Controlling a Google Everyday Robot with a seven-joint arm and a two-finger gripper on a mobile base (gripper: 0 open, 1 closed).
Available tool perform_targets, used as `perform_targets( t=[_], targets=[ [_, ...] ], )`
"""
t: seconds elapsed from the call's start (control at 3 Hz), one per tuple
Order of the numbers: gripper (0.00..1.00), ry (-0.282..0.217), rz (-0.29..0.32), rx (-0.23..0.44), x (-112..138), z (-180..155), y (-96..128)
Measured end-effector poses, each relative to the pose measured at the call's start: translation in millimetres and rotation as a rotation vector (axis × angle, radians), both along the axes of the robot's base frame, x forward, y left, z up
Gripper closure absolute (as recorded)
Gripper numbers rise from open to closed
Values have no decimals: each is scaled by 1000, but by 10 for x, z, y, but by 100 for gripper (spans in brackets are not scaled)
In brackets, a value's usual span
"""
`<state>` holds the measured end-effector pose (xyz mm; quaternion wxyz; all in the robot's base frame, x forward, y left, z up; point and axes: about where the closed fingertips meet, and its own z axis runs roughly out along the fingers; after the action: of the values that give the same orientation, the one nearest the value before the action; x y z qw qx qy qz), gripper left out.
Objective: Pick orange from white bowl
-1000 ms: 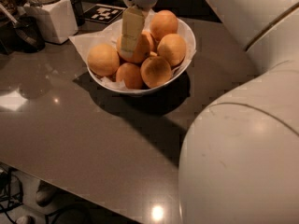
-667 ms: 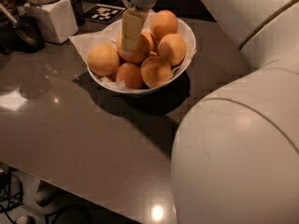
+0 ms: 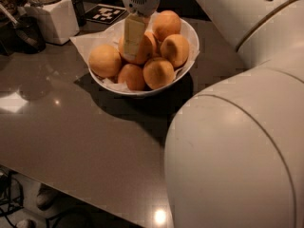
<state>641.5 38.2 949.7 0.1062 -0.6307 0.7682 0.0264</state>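
The white bowl (image 3: 142, 92) stands at the back middle of the dark table, lined with crinkled white paper and holding several oranges. My gripper (image 3: 137, 55) reaches straight down from the top edge into the bowl's left-centre. Its yellowish lower part lies against the front of the central orange (image 3: 148, 44), which sits high on the pile. Other oranges lie at the left (image 3: 105, 61), front (image 3: 158, 72) and back right (image 3: 166, 24). The far side of the gripper is hidden.
A white square canister (image 3: 53, 18) stands at the back left, with a dark cup (image 3: 26, 32) beside it. A black-and-white marker tag (image 3: 105, 14) lies behind the bowl. My arm's large white links (image 3: 237, 151) fill the right side. The table's front edge runs along the lower left.
The arm's large white link has swung a little left and covers more of the table. The gripper has moved down a little; the oranges stay where they were.
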Motion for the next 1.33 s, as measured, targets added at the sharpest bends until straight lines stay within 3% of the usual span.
perform_targets(
  t=[0.33,0.67,1.33],
  targets=[
    [24,34,3,-12,14,-167,36],
    [42,35,3,-12,15,-173,37],
    [89,35,3,-12,15,-172,37]
  ],
)
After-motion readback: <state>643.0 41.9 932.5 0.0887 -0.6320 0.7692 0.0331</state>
